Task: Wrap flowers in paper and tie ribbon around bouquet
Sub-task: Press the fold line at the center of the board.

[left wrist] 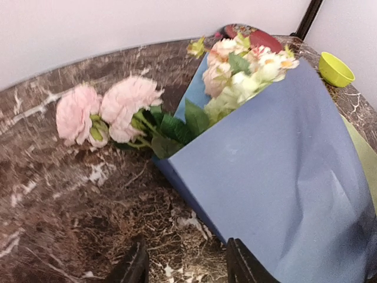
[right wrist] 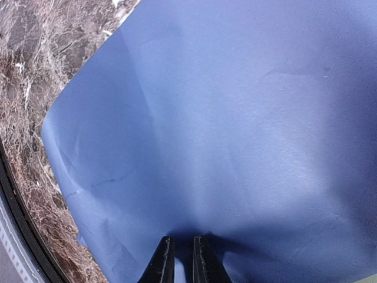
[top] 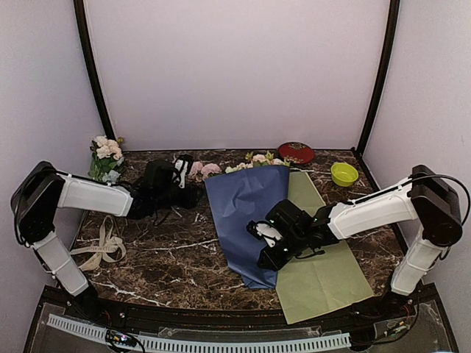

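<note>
The blue paper [top: 246, 209] lies folded over the flowers [top: 257, 159] in the middle of the table. Cream and pink heads stick out of its far end [left wrist: 241, 73]. Two pink roses [left wrist: 109, 109] lie outside the paper's left edge on the marble. My left gripper [left wrist: 187, 265] stands open just left of the paper [left wrist: 283, 177], with only table between its fingers. My right gripper [right wrist: 181, 259] is slightly open at a raised fold of the paper [right wrist: 235, 118], near its right edge in the top view [top: 261, 241]. The beige ribbon [top: 103, 246] lies loose at the near left.
A yellow-green sheet [top: 324, 265] lies under and right of the blue paper. A red dish [top: 296, 152] and a green bowl [top: 344, 173] stand at the back right. Another bunch of flowers [top: 107, 156] stands at the back left corner.
</note>
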